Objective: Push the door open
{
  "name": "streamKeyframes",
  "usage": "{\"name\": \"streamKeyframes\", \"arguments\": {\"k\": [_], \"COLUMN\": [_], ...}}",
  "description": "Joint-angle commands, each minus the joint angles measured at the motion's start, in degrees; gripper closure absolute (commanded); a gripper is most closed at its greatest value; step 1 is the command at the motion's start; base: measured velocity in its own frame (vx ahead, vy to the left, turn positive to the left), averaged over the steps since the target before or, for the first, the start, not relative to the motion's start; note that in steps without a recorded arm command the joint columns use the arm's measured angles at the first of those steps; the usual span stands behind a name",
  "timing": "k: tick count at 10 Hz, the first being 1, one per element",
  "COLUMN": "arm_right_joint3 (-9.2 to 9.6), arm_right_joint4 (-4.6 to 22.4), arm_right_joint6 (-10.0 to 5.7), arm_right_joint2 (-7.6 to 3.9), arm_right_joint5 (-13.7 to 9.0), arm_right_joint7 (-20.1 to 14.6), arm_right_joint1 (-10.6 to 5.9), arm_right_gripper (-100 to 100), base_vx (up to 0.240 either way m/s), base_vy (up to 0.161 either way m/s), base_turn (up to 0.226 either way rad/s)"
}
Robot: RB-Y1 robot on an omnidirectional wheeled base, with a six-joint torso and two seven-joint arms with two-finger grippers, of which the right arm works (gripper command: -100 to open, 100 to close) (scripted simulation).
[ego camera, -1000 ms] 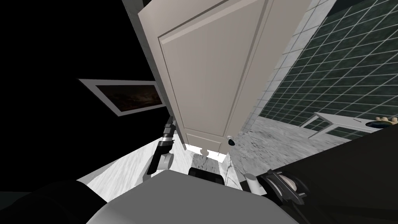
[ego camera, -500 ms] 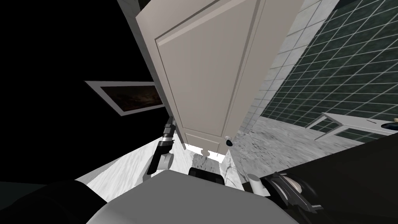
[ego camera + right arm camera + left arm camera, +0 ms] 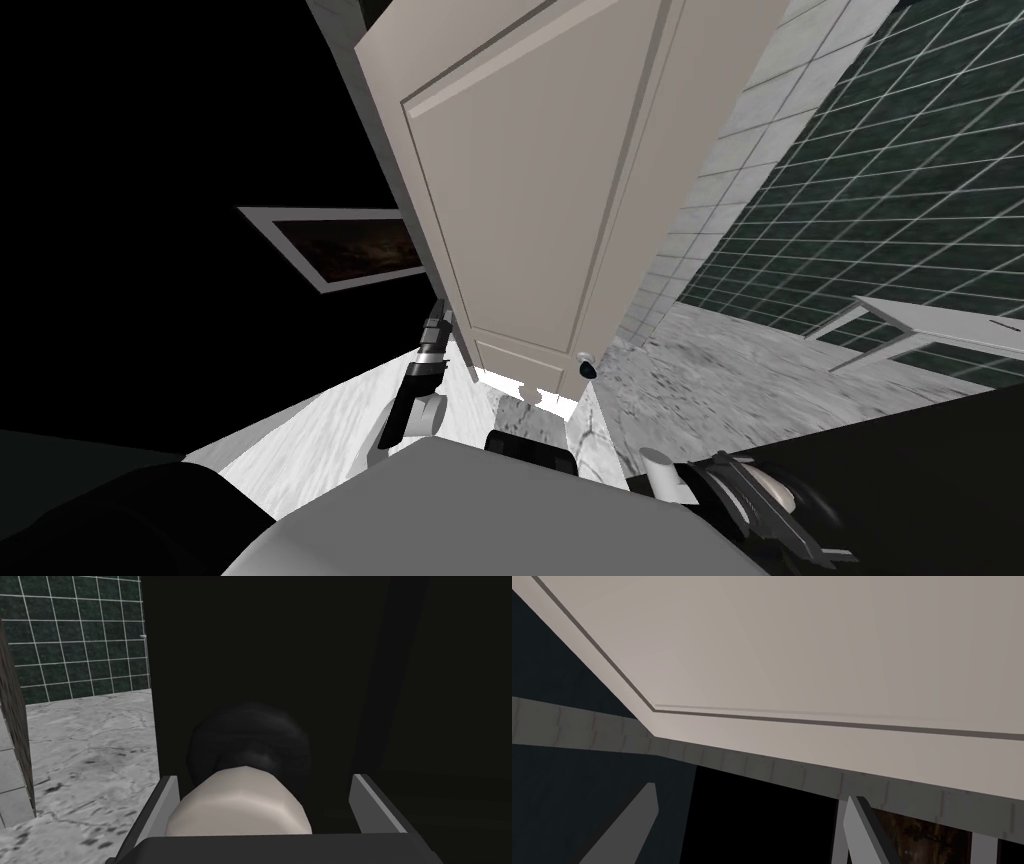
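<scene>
The robot has turned slightly since a second ago. The pale panelled door [image 3: 530,200] stands ajar just ahead of the left tool [image 3: 753,796], blades apart; the right tool [image 3: 262,781] gapes too. Risk: the blades could slip past the door's edge and lose the push.

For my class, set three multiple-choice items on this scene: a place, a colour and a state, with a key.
1. Where is the left tool? A in a sink; B close to the beige door; C on a shelf.
2. What colour are the wall tiles? A red; B yellow; C dark green.
3. How do the left tool's fingers stand? A open; B shut; C crossed.
Key: B, its wrist view shows the door's panel near; C, the head view shows it; A, a wide gap parts them.
</scene>
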Motion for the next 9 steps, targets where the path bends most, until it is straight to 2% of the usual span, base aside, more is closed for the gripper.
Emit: {"name": "streamKeyframes", "arguments": {"k": [1,3,6,9], "arm_right_joint3": [-1.11,-3.27,-3.27,-6.52], "arm_right_joint4": [-2.0,-0.8,-0.8,1.1], "arm_right_joint6": [-0.11,-0.85,-0.85,-1.97], "arm_right_joint2": [-0.05,-0.37,-0.37,-0.85], "arm_right_joint5": [-0.4,-0.4,-0.4,-0.3], "arm_right_joint7": [1.3,1.2,1.2,1.2], "arm_right_joint1": [1.32,0.47,0.47,-0.80], "arm_right_gripper": [100,100,100,100], "base_vx": [-0.004,-0.003,0.007,0.005], "base_vy": [-0.038,-0.052,-0.032,-0.065], "base_turn": [-0.025,0.056,0.009,0.071]}}
